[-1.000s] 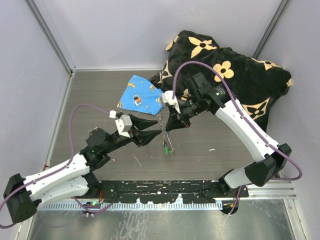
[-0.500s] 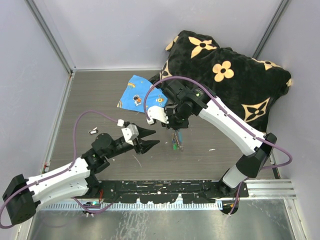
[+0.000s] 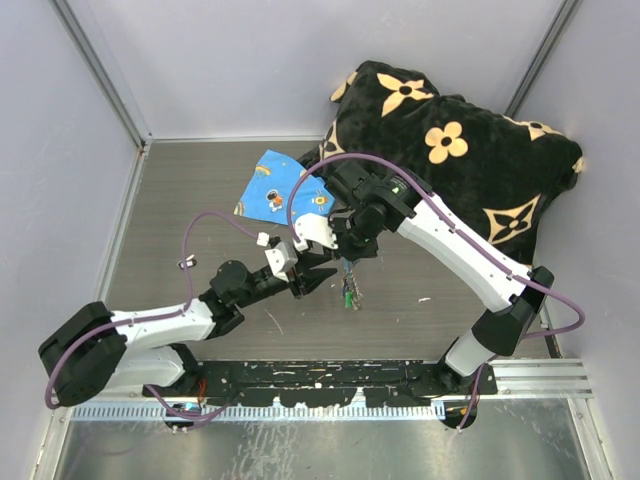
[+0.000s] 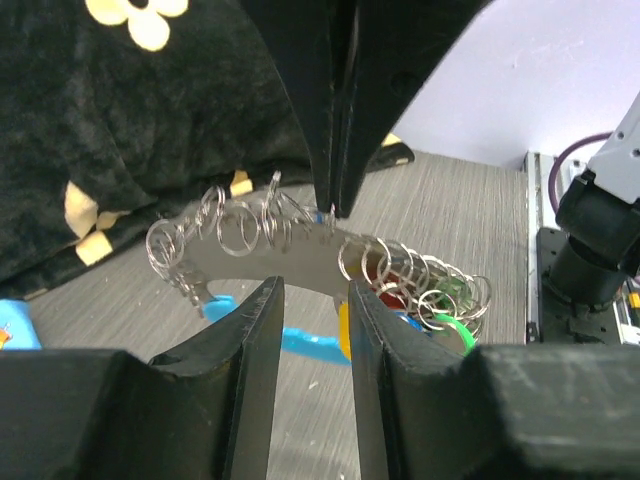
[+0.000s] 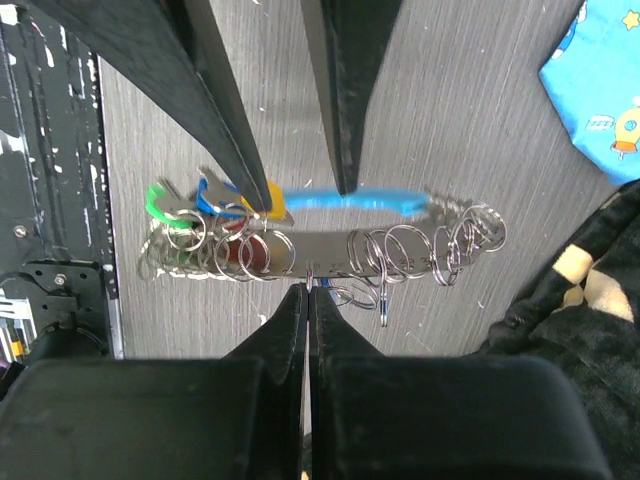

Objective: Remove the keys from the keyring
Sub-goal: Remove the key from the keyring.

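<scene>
My right hand (image 5: 307, 290) is pressed together, pinching the keyring (image 5: 330, 246) by its flat metal strip, just beside the blue cloth (image 3: 275, 190). My left hand (image 4: 311, 292) faces it, fingers slightly spread, tips at the ring's light-blue piece (image 5: 350, 200). The keys (image 5: 245, 250) bunch at the end farthest from the cloth.

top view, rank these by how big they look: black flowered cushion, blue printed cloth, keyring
1. black flowered cushion, by far the largest
2. blue printed cloth
3. keyring, clearly the smallest
</scene>
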Motion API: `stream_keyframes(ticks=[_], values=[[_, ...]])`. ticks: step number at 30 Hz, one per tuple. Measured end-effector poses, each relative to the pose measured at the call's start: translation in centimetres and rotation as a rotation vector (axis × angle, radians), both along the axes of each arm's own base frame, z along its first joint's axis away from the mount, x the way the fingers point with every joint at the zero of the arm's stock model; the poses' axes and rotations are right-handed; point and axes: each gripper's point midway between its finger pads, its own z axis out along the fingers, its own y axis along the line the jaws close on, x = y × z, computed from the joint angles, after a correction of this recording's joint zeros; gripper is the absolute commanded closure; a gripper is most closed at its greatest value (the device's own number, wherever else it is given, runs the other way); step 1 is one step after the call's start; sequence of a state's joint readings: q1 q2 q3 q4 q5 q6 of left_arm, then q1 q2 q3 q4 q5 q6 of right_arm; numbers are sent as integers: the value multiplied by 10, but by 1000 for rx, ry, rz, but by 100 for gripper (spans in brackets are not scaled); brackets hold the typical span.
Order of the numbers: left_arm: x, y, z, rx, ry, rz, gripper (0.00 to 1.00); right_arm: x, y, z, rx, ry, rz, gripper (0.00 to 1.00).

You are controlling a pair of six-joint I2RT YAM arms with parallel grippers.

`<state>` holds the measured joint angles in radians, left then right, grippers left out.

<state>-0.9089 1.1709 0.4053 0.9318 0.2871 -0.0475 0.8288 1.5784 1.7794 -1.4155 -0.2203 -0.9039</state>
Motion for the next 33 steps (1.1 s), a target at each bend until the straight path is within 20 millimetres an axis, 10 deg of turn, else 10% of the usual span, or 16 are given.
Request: stream_keyframes(ticks=[33], values=[[-10, -16, 18, -132, -26, -107, 76, -12, 11, 6, 84, 77, 31, 99]])
